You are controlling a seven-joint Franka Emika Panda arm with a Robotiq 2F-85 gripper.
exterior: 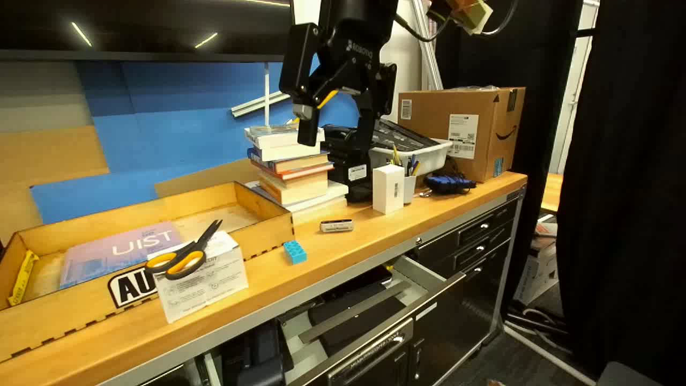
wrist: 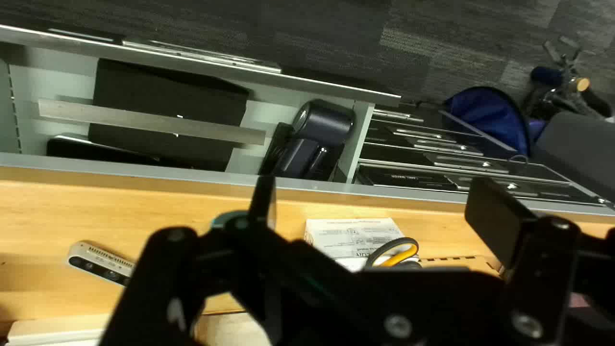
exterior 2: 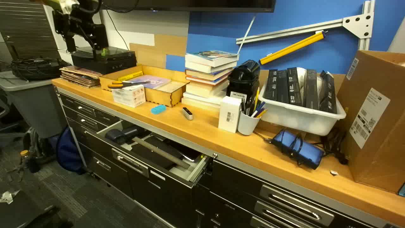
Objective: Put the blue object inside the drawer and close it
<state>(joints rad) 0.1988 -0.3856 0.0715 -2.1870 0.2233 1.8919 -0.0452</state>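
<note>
The blue object is a small cyan studded block lying on the wooden tabletop, in both exterior views [exterior: 295,251] [exterior 2: 158,109]. In the wrist view a teal sliver of it [wrist: 218,218] shows behind the left finger; the rest is hidden. The drawer is pulled out below the tabletop in both exterior views [exterior: 426,272] [exterior 2: 172,181], with black items and a grey bar inside. The wrist view also shows the open drawer [wrist: 331,89]. My gripper [exterior: 336,142] is open and empty, high above the table and apart from the block. It also shows in the other views [exterior 2: 83,52] [wrist: 372,206].
A white box [exterior: 206,279] with scissors [exterior: 182,260] on it stands against a wooden tray [exterior: 268,214]. A small silver device [exterior 2: 187,113] lies near the block. A book stack [exterior 2: 207,79], upright white box [exterior 2: 229,114] and pen cup [exterior 2: 247,123] stand farther along.
</note>
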